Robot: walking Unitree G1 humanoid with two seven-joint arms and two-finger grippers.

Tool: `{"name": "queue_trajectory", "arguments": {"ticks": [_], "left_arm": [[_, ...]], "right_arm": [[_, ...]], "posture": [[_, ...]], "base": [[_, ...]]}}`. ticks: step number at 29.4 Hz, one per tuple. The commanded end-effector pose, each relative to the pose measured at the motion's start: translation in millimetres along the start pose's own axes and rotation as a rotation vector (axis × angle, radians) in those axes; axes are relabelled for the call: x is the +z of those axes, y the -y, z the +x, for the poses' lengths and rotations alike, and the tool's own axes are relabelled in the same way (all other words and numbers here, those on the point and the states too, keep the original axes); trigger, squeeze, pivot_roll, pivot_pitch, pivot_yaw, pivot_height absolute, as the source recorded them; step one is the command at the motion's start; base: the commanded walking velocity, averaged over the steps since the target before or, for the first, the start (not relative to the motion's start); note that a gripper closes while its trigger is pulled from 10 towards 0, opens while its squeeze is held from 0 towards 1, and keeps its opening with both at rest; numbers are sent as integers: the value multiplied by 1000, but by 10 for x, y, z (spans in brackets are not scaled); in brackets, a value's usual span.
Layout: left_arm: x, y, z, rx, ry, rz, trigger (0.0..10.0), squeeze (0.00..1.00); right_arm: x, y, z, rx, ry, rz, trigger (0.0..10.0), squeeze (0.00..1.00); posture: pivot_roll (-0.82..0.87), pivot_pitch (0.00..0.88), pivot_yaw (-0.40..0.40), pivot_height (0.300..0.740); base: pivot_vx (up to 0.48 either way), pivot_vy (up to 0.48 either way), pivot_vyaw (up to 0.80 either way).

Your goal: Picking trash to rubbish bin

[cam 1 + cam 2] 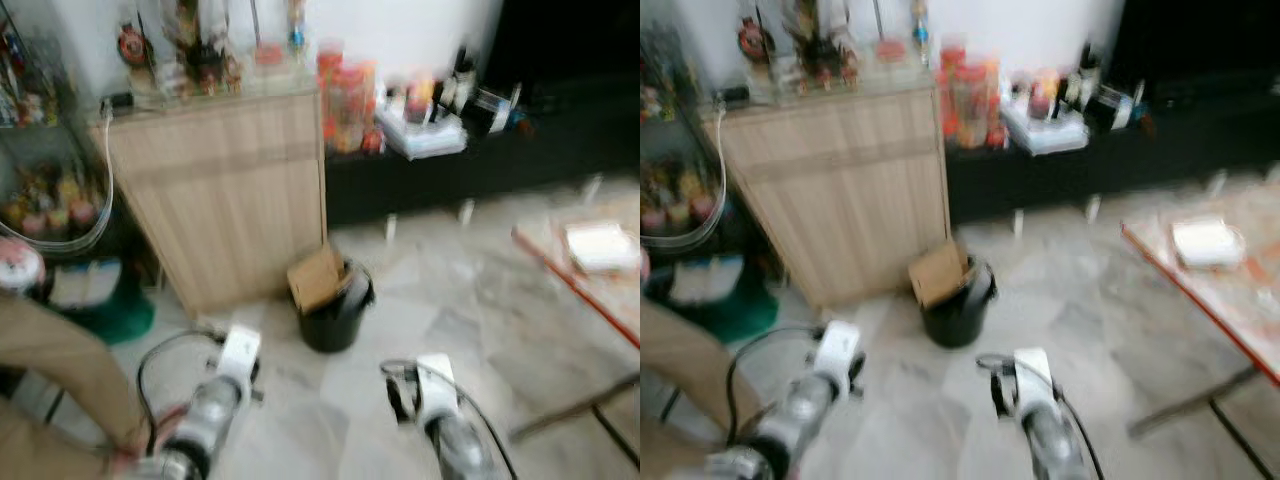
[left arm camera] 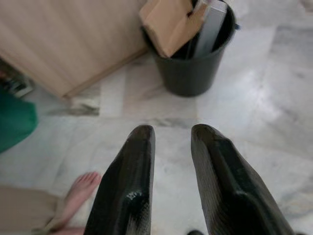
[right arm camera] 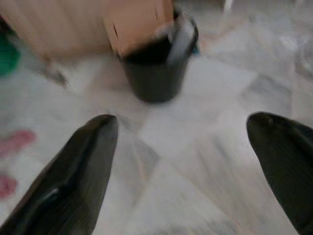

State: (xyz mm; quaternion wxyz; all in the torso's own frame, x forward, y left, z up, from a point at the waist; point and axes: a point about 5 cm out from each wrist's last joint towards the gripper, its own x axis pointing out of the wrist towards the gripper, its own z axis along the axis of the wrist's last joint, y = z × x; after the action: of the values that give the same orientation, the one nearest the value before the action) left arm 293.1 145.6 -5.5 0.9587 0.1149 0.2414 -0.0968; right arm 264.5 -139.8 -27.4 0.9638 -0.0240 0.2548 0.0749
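1. Rubbish bin, black, on marble floor at wooden cabinet's front corner; cardboard protruding.
2. Left gripper: narrow gap, empty.
3. Right gripper: spread wide, empty.

No text, label, brand or number can be read anywhere here. The jars and bottles on the low black shelf carry coloured labels, but blur smears them beyond reading. The cardboard sticking out of the bin shows plain brown faces with no print.
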Motion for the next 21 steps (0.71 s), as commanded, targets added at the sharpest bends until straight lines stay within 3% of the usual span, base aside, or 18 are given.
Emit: {"name": "queue_trajectory", "arguments": {"ticks": [1, 3, 7, 8, 9, 14, 21], "left_arm": [[104, 14, 28, -9, 38, -9, 10000, 0], [406, -3, 88, 9, 154, -45, 10000, 0], [498, -28, 100, 21, 190, -47, 10000, 0], [588, -53, 112, 35, 221, -109, 10000, 0], [783, -101, 131, 63, 287, -228, 10000, 0], [1157, -28, 151, 51, 399, -301, 10000, 0], [1463, 49, 125, 29, 514, -236, 10000, 0]], "right_arm": [[98, 36, 21, -2, 45, -14, 10000, 0], [530, -29, 125, 28, 211, -31, 10000, 0], [674, -58, 146, 41, 269, -40, 10000, 0], [802, -74, 159, 46, 319, -41, 10000, 0], [1054, -105, 174, 53, 414, -38, 10000, 0], [1331, -142, 178, 50, 510, -12, 10000, 0], [1434, -191, 163, 60, 560, -26, 10000, 0]], "posture": [[-87, 13, 25, 740], [-88, 12, 25, 740], [-87, 14, 26, 740], [-84, 14, 28, 740], [-84, 13, 30, 740], [-82, 8, 37, 740], [-87, 4, 38, 740]], "base": [[0, 0, 0], [0, 0, 0], [0, 0, 0], [0, 0, 0], [0, 0, 0], [0, 0, -404], [0, 0, -800]]}}
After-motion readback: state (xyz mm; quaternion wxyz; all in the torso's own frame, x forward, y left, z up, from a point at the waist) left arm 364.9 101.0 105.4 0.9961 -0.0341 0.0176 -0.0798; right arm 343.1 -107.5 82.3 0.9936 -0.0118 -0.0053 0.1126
